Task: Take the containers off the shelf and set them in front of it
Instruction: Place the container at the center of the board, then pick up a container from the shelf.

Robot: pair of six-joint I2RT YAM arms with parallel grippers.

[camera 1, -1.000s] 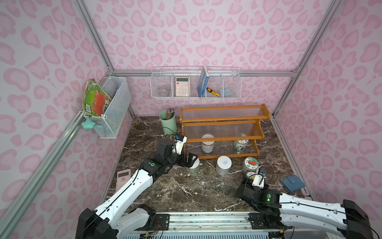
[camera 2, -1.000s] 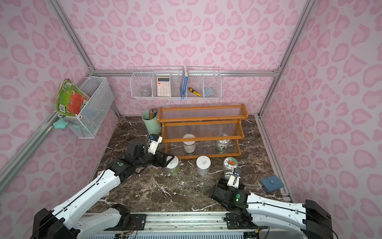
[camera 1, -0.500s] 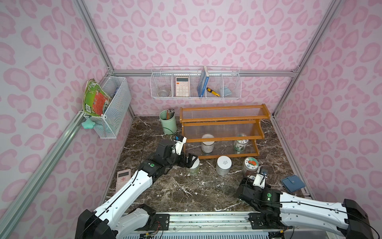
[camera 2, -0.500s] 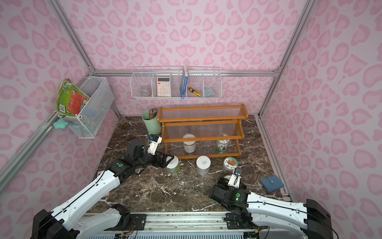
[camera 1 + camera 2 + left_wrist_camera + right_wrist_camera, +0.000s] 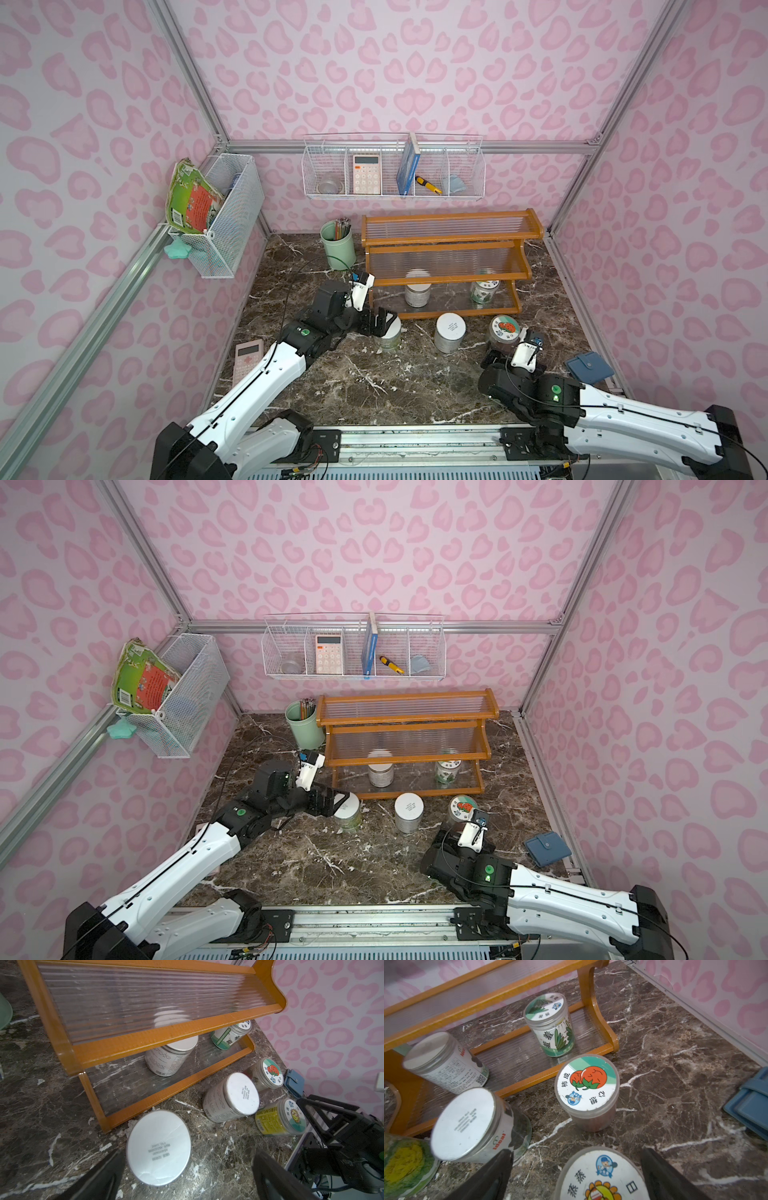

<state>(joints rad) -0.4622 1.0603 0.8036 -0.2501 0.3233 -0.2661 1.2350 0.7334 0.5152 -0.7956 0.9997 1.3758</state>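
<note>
left gripper (image 5: pixel 188 1152) and right gripper (image 5: pixel 576 1152) gape wide, empty; reaching for the leaf-lid jar (image 5: pixel 548 1022) on the shelf (image 5: pixel 591 1007) could topple the fruit-lid jar (image 5: pixel 586 1082) standing between

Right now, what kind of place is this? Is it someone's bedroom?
Probably not: it looks like a pretend room for robot practice. Pink spotted walls sit in a bare metal frame, and two robot arms reach over a marble-look table with a jar shelf.

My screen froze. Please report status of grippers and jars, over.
Left gripper open above white-lid jar. Right gripper open above sunflower jar. Leaf jar, plain jar on shelf, bottom tier, under middle tier.
</note>
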